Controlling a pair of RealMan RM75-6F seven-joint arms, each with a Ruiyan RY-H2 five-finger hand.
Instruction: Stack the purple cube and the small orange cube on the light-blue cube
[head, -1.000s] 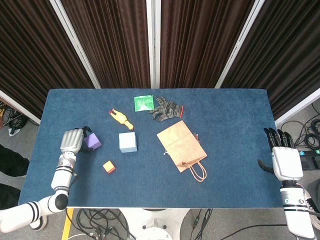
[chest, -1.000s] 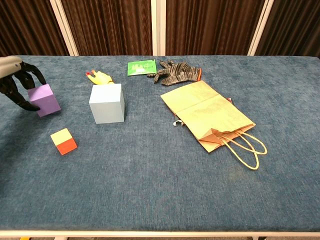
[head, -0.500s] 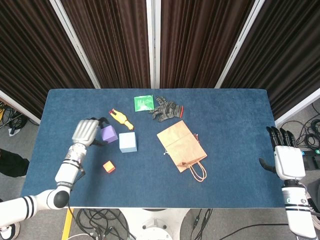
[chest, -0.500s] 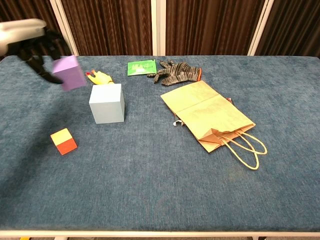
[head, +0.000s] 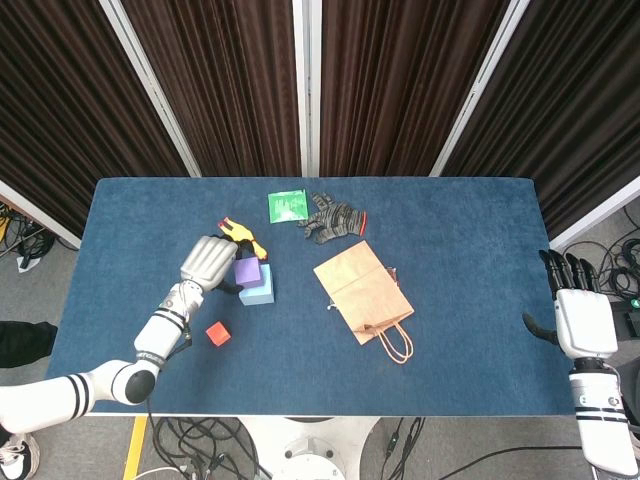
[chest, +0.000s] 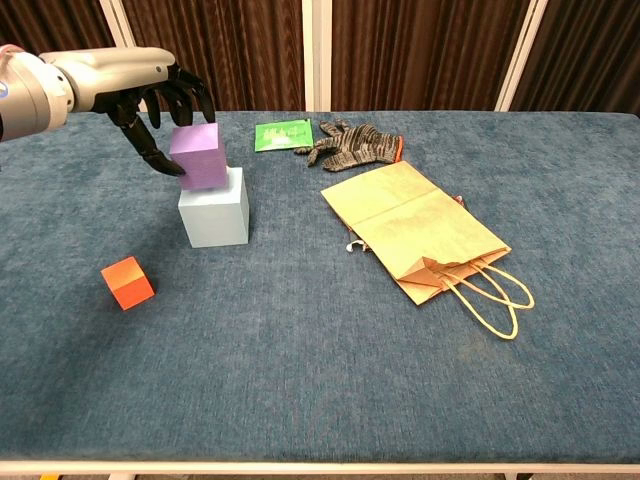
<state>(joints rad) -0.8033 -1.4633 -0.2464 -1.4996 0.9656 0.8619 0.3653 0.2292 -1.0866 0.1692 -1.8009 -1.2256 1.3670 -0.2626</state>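
My left hand (head: 211, 262) (chest: 160, 106) holds the purple cube (head: 248, 272) (chest: 198, 155) just above the light-blue cube (head: 260, 293) (chest: 214, 212), over its left part; whether the two touch I cannot tell. The small orange cube (head: 217, 333) (chest: 127, 282) lies alone on the table, to the front left of the light-blue cube. My right hand (head: 576, 316) hangs off the table's right edge with fingers spread and nothing in it; it shows only in the head view.
A yellow rubber chicken (head: 238, 232) lies right behind the light-blue cube. A green packet (chest: 282, 134) and a grey glove (chest: 352, 144) lie further back. A brown paper bag (chest: 417, 226) lies flat to the right of centre.
My left hand has carried the purple cube rightward from the table's left side, lifting it, and now holds it over the light-blue cube. The right hand stays put.
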